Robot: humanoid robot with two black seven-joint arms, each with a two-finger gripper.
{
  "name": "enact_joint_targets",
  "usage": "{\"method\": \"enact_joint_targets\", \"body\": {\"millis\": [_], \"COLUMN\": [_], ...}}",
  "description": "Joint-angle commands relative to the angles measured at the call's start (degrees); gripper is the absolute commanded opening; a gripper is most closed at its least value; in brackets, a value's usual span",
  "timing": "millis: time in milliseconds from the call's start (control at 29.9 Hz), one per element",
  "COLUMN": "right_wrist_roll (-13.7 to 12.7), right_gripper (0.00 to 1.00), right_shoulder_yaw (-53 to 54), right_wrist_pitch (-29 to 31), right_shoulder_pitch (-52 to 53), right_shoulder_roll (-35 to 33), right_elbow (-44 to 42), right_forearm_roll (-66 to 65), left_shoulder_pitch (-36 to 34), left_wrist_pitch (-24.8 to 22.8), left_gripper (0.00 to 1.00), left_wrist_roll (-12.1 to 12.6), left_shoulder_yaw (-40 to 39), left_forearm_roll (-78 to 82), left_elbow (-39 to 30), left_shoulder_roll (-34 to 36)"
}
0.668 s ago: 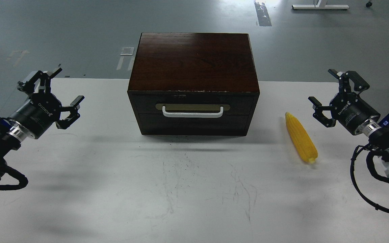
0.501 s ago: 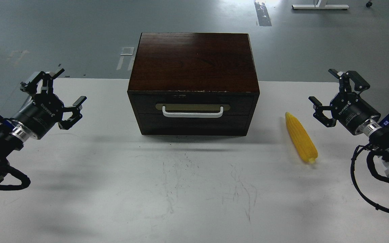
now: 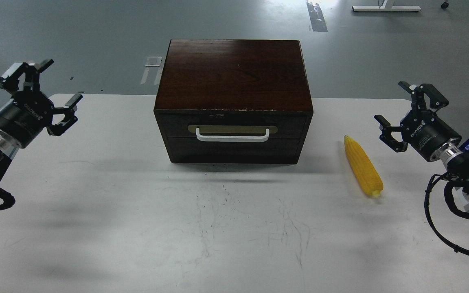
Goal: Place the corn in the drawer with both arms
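The white table (image 3: 234,228) fills the lower view, and the dark wooden cabinet (image 3: 234,73) stands at its twelve o'clock edge, its drawer (image 3: 234,122) fully shut behind the white bar handle (image 3: 232,138). The corn (image 3: 362,166) lies flat at about three o'clock of the cabinet, near but apart from it, tip pointing away from me. The left gripper (image 3: 39,95) hovers at nine o'clock, fingers spread wide and empty; the right gripper (image 3: 407,112) hangs just beyond the corn at three o'clock, also wide and empty. Nothing is done yet, I judge: next, one gripper must reach the handle and pull.
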Motion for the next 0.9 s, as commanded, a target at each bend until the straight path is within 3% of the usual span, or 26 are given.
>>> {"method": "enact_joint_targets", "body": {"millis": [0, 167, 501, 701, 868], "right_wrist_roll": [0.00, 0.00, 0.00, 0.00, 0.00], "right_gripper": [1.00, 1.00, 1.00, 1.00, 1.00], "right_shoulder_yaw": [0.38, 0.73, 0.73, 0.73, 0.73], "right_wrist_pitch": [0.00, 0.00, 0.00, 0.00, 0.00], "right_shoulder_pitch": [0.03, 0.20, 0.20, 0.20, 0.20], "right_shoulder_roll": [-0.46, -0.55, -0.99, -0.90, -0.99], "right_elbow": [0.08, 0.08, -0.01, -0.01, -0.01], "right_forearm_roll": [0.00, 0.00, -0.08, -0.08, -0.08], "left_shoulder_pitch": [-6.15, -14.85, -30.75, -37.87, -39.20], "left_wrist_pitch": [0.00, 0.00, 0.00, 0.00, 0.00], "left_gripper": [0.99, 0.99, 0.99, 0.99, 0.99], "left_wrist_roll": [0.01, 0.01, 0.01, 0.01, 0.01], "left_shoulder_yaw": [-0.01, -0.19, -0.63, 0.16, 1.04], "left_forearm_roll": [6.11, 21.67, 59.70, 83.69, 99.17], "left_elbow": [0.48, -2.24, -27.10, -30.20, -29.76], "left_shoulder_roll": [2.00, 3.15, 1.93, -6.85, -13.71]}}
